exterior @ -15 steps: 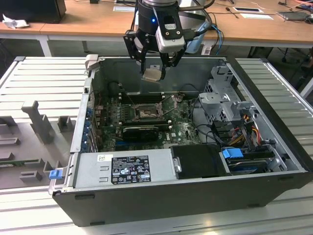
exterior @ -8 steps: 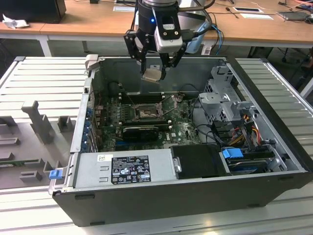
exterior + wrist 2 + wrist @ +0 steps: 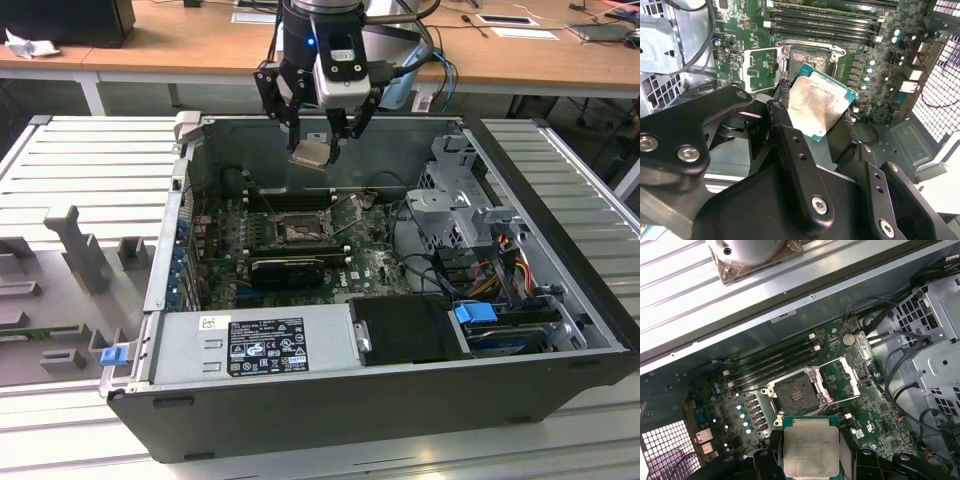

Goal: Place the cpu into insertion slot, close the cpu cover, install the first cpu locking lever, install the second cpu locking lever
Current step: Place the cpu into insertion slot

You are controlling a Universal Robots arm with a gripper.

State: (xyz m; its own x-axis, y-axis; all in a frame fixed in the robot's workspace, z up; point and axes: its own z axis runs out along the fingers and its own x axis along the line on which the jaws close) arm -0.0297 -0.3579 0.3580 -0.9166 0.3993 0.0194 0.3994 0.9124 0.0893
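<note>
My hand [image 3: 312,143] is black, dotted with silver screw heads. The cpu [image 3: 810,450] is pale silver-grey on top with tan blotches and a teal-green border. The motherboard [image 3: 378,262] is dark green. Its insertion slot [image 3: 797,395] is black with a silver rim. The cpu cover [image 3: 842,376] is silver-grey. The power supply [image 3: 250,340] is grey with a black-and-white label.

arm [image 3: 318,30] cut off by the exterior view's top edge. cpu [image 3: 308,155] tiny there, its edges partly covered by the pincer [image 3: 314,146] gripping it. in the second wrist view the pincer's fingers [image 3: 790,147] hide one corner of the cpu [image 3: 822,102], and the cpu covers part of the insertion slot [image 3: 807,56]. in the first wrist view the cpu [image 3: 810,450] runs off the picture's edge. slot pins too small to tell in any view.
</note>
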